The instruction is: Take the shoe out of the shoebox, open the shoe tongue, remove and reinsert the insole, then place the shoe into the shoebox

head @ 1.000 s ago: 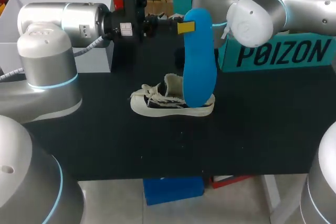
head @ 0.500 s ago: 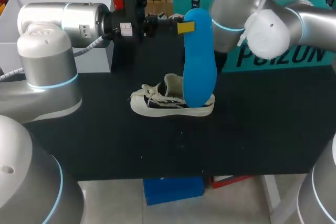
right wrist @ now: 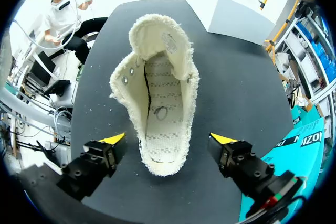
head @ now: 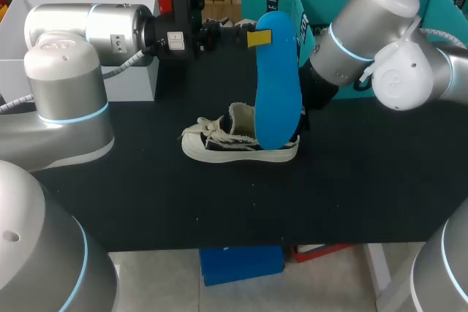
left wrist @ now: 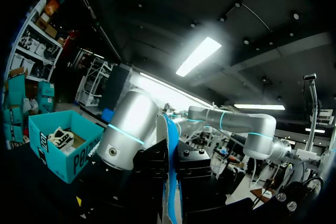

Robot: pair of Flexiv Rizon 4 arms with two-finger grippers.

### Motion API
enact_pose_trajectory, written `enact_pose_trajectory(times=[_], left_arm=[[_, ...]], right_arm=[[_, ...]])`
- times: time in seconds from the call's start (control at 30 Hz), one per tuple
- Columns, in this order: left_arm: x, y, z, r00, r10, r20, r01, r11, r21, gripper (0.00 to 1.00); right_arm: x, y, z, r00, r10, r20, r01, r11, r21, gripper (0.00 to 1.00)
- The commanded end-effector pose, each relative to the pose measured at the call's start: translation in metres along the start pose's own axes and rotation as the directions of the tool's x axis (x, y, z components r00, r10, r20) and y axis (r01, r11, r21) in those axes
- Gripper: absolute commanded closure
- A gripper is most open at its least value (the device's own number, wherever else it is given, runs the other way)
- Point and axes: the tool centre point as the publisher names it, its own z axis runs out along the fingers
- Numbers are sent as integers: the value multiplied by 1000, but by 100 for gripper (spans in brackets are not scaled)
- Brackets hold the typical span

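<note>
While the left pincer [head: 257,37] grips the blue insole [head: 278,85] near its upper end, one yellow tip shows against the insole's left edge in the head view. In the left wrist view the insole [left wrist: 169,150] runs edge-on between the two dark finger bodies of that pincer [left wrist: 170,182], clamped from both sides. The insole hangs upright, long axis near vertical. Its lower end overlaps the heel of the shoe [head: 234,144] in the head view, and I cannot tell whether the two touch.

The right pincer [right wrist: 167,139] is spread wide. In its own wrist view the yellow tips stand on either side of the shoe's heel end, apart from it, with the shoe [right wrist: 160,103] lying ahead of them. That view looks straight into the shoe's opening: a cream stitched footbed, frayed pale edges, metal eyelets along both sides, and the tongue folded outward toward the toe. In the head view the right arm [head: 380,56] comes in from the right and slants down toward the heel, its pincer partly hidden behind the insole.

The shoe rests on its sole on the black table [head: 365,180], near the middle, toe to the left and heel to the right, laces loose over the front.

Behind the right arm, at the table's far right, stands the open teal shoebox [head: 439,5]. The left wrist view shows the shoebox [left wrist: 58,145] with something pale and dark lying inside, too small to make out.
</note>
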Motion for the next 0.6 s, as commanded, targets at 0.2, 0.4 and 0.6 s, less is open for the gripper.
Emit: enact_pose_trajectory(times=[0.2, 0.4, 0.6], left_arm=[[1, 1, 2, 1000, 2, 6, -2, 1000, 3, 100], [1, 1, 2, 1000, 2, 6, -2, 1000, 3, 100], [1, 1, 2, 1000, 2, 6, -2, 1000, 3, 100]], right_arm=[[3, -11, 10, 1000, 16, 1, -16, 994, -104, 0], [2, -19, 19, 999, 40, 13, -37, 985, -170, 0], [1, -23, 24, 999, 45, 22, -40, 977, -208, 0]])
